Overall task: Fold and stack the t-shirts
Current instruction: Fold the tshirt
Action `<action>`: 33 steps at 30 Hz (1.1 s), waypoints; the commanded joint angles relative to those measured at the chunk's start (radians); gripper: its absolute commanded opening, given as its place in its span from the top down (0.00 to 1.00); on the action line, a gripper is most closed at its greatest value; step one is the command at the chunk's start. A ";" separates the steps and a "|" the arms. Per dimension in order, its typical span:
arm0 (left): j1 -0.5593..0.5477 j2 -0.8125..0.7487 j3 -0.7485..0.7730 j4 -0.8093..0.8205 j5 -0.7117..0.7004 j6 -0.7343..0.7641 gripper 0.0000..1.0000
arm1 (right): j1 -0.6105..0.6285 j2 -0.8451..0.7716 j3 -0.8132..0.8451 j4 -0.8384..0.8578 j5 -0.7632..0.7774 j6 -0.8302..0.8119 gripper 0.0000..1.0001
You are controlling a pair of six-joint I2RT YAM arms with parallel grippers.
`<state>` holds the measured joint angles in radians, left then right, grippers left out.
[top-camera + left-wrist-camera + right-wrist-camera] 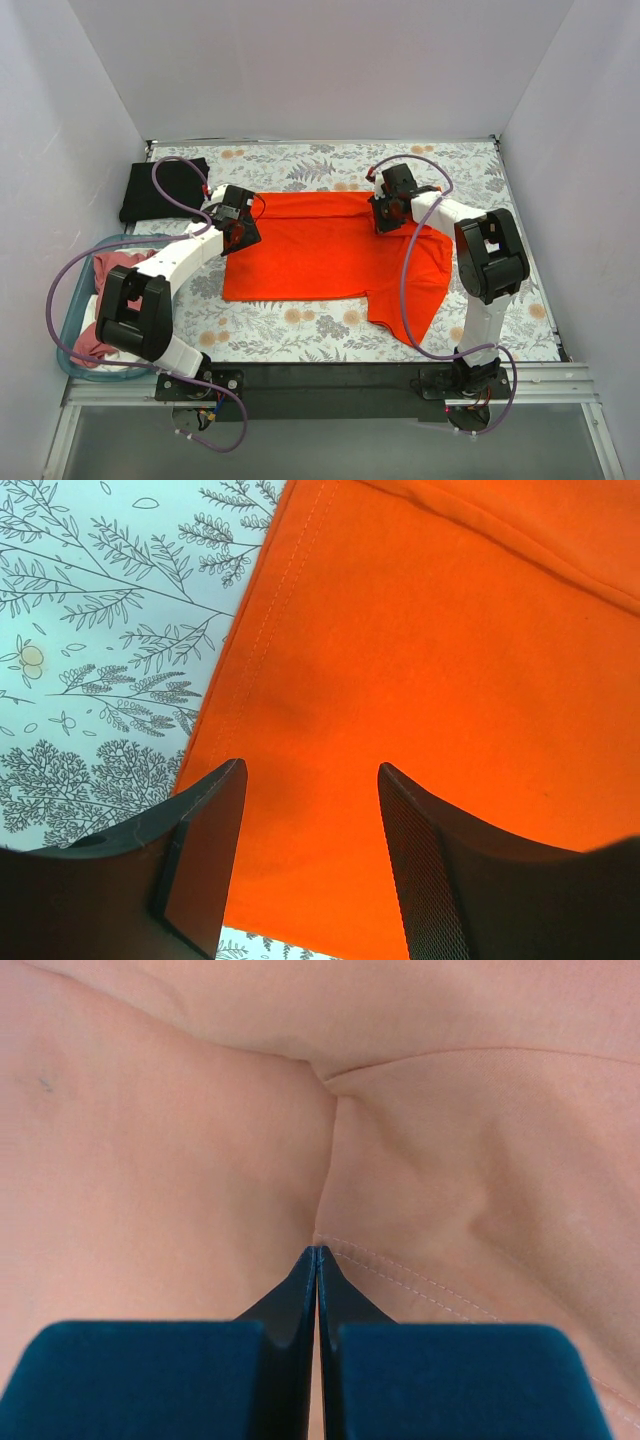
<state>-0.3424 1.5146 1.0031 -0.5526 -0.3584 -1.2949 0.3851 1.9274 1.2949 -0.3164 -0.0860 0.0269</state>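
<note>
The orange-red t-shirt [320, 250] lies spread across the middle of the table [300, 325].
The black t-shirt [160, 188] sits at the far-left corner. The left gripper [310, 770] hovers, jaws apart, over the orange-red hem, while the right gripper [317, 1252] is clamped tight, pinching puckered cloth.

A teal basket [95, 374], apparently plastic, sits left on the floral table [300, 330].

Bare table [290, 325] runs along the frame's lower centre and right edge. A black t-shirt [150, 195] blocks the upper left, a teal basket [76, 290] the lower left; walls [320, 70] close three sides.
</note>
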 commanded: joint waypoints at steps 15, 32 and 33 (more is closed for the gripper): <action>-0.029 0.045 0.094 0.019 0.124 0.014 0.46 | 0.009 0.015 0.147 -0.062 -0.184 0.219 0.86; -0.047 0.068 0.115 0.033 0.144 -0.007 0.45 | -0.500 -0.377 -0.443 0.189 -0.281 0.407 0.72; -0.047 0.059 0.106 0.033 0.144 -0.007 0.45 | -0.514 -0.380 -0.465 0.194 -0.284 0.413 0.72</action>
<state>-0.3901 1.6283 1.1255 -0.5362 -0.2157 -1.2984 -0.1104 1.5768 0.8906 -0.2070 -0.3027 0.3847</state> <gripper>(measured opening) 0.546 0.282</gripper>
